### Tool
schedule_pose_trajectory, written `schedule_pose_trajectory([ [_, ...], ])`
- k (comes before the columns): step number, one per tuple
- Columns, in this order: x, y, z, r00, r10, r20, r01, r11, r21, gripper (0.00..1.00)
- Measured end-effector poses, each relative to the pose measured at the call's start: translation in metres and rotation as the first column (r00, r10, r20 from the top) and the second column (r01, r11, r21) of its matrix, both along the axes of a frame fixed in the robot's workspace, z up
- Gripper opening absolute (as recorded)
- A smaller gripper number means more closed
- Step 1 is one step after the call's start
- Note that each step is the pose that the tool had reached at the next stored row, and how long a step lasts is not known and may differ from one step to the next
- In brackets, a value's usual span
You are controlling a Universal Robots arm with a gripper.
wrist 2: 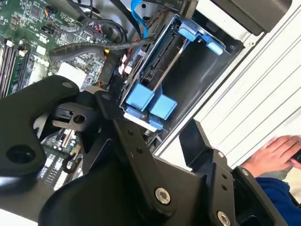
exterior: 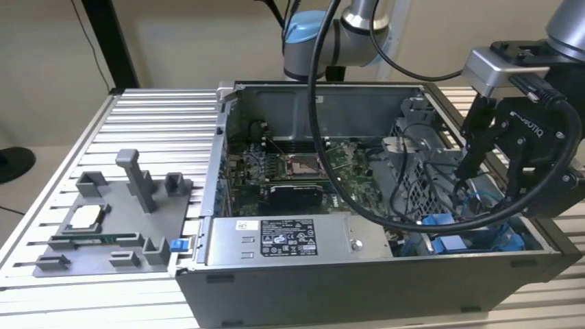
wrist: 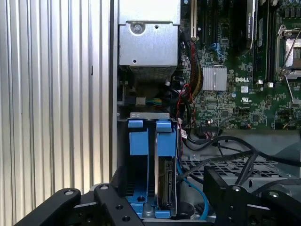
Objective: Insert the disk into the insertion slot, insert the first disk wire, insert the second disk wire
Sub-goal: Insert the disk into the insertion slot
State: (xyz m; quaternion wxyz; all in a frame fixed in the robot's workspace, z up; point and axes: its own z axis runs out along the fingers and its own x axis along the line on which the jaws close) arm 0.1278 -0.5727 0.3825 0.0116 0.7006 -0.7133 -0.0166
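Exterior view first: the open computer case [exterior: 302, 274] sits on the slatted table [exterior: 155, 123]. The gripper [exterior: 492, 181] hangs over the case's near corner on the exterior view's right, above the blue of the insertion slot [exterior: 448, 243]. Its jaws are spread wide and hold nothing. A thick black cable [exterior: 316, 137] loops across the case mouth, close to the arm.

Over to the second wrist view: the disk [wrist 2: 164, 56] sits edge-on inside the insertion slot [wrist 2: 141, 96], between the blue rails. So I'd call step one done. The case wall runs just beside the bay. Beyond it, a person's hand [wrist 2: 277, 153] rests on the table, well apart from the bay.

First wrist view now: the disk [wrist: 165, 186] is in the right-hand channel, and its connector edge looks bare. A blue wire [wrist: 195, 193] passes just beside it, and I can't tell whether it is plugged in. My read is that both wires remain. Room is tight here, with the case wall on one side and a tangle of black cables [wrist: 221, 146] on the other. The fingers [wrist: 214, 181] straddle the bay, well apart.
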Motion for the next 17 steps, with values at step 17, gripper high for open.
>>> schedule_pose_trajectory([
  [17, 0.001, 0.0099, 0.0153, 1.0, 0.0, 0.0003, 0.0, 1.0, 0.0033, 1.0],
])
